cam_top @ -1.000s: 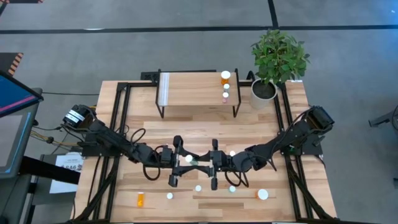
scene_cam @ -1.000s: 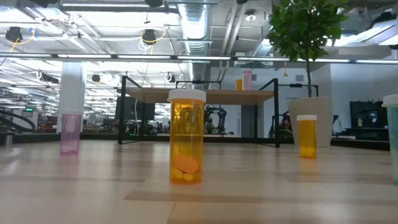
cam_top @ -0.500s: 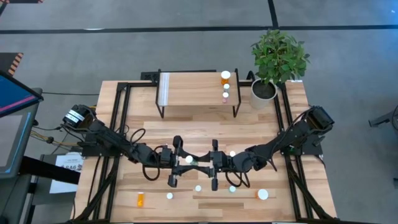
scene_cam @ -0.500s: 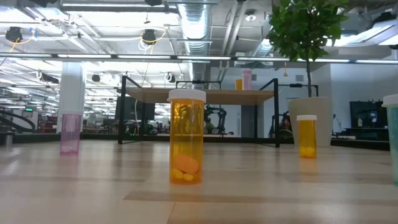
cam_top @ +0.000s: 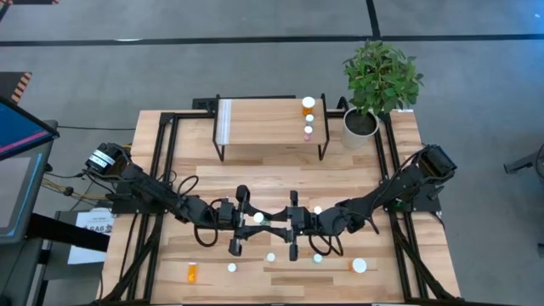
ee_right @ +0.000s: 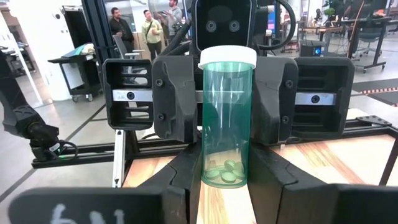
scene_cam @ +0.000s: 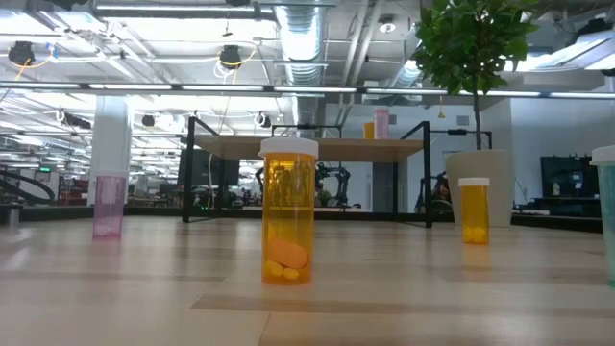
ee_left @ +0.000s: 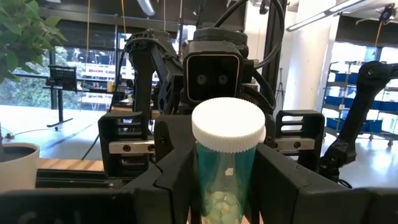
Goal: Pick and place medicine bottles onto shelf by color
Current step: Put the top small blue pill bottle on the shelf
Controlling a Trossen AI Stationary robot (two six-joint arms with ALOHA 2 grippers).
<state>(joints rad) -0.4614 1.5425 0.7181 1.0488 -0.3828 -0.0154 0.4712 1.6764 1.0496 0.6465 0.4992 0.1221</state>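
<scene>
Green translucent plastic pill bottle with white cap (ee_right: pixel 227 115), frame centre, is clenched by left gripper (cam_top: pixel 240 219) and right gripper (cam_top: pixel 291 223) together. Judged light, rigid, slick; mid-body hold advised.

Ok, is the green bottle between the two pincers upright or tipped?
Upright: the green bottle stands cap-up, pills at its base, with the right pincer and left pincer on either side.

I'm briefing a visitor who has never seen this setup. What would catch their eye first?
At mid-table, the left hand and right hand meet fingertip to fingertip, both closed on one green bottle with a white cap. Behind them, three bottles stand at the shelf's right end, beside a potted plant.
</scene>
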